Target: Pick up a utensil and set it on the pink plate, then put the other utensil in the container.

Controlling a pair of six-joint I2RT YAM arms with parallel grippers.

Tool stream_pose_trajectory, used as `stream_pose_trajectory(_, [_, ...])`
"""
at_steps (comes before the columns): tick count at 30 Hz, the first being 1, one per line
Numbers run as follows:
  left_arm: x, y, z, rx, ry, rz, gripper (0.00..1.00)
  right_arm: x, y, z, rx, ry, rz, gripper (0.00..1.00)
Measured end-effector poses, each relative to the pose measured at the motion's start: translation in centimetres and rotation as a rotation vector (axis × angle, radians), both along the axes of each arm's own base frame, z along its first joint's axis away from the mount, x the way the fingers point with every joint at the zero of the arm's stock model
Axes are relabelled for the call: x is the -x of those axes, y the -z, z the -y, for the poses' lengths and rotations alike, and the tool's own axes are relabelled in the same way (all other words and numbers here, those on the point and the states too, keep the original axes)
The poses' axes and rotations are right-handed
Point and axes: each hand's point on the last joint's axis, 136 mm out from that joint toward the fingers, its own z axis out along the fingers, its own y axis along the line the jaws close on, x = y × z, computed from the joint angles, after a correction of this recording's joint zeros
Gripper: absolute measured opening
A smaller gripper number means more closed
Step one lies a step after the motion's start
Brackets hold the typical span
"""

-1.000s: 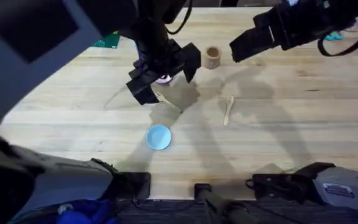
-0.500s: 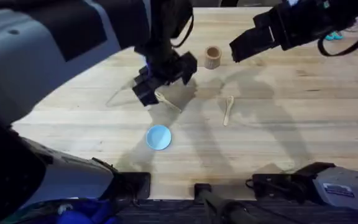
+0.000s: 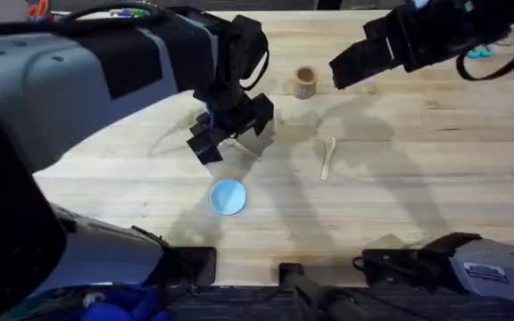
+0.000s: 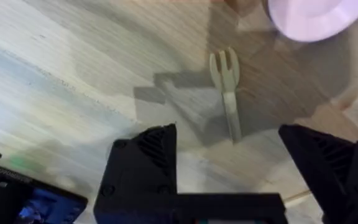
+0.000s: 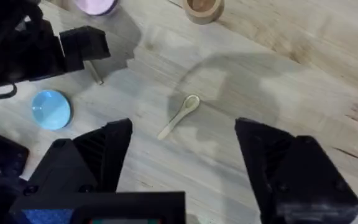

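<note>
Between your left claw's [image 4: 229, 168] wide-spread fingers lies the fork [image 4: 227, 87], flat on the surface [image 3: 418, 169], handle toward the claw, tines aimed at the pink plate [image 4: 316, 15] just beyond. Nothing is done yet: you've gripped neither utensil. Your right claw [image 5: 182, 162], also wide open, hangs above the spoon [image 5: 180, 115], which lies slantwise with its bowl toward the container [image 5: 202, 7].
</note>
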Motion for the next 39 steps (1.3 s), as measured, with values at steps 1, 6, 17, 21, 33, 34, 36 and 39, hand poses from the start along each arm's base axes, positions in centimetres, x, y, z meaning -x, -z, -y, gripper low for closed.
stream_pose_trajectory(1, [-0.2, 0.0, 0.0, 0.0, -0.002, 0.005, 0.994, 0.0, 0.0, 0.0, 0.0, 0.0, 0.0, 0.996])
stream_pose_trajectory(6, [-0.5, 1.1, -0.2, -0.013, -0.009, -0.011, 0.993, 0.0, 0.0, 0.0, 0.0, 0.0, 0.0, 0.996])
stream_pose_trajectory(17, [-0.2, 2.9, -0.2, -0.033, -0.01, -0.068, 0.899, 0.0, 0.0, 0.0, 0.0, 0.0, 0.0, 0.997])
stream_pose_trajectory(21, [-0.4, 3.0, 0.1, -0.021, -0.012, -0.068, 0.747, 0.0, 0.0, 0.0, 0.0, 0.0, 0.0, 0.996])
stream_pose_trajectory(33, [-0.4, 3.0, 0.2, -0.019, -0.013, -0.068, 0.275, 0.0, 0.0, 0.0, 0.0, 0.0, 0.0, 0.996])
stream_pose_trajectory(34, [-0.4, 3.0, 0.2, -0.019, -0.012, -0.068, 0.228, 0.0, 0.0, 0.0, 0.0, 0.0, 0.0, 0.997])
stream_pose_trajectory(36, [-0.3, 3.0, 0.1, -0.022, -0.013, -0.071, 0.131, 0.0, 0.0, 0.0, 0.0, 0.0, 0.0, 0.996])
stream_pose_trajectory(39, [-0.3, 3.0, 0.1, -0.023, -0.013, -0.074, 0.054, 0.0, 0.0, 0.0, 0.0, 0.0, 0.0, 0.996])
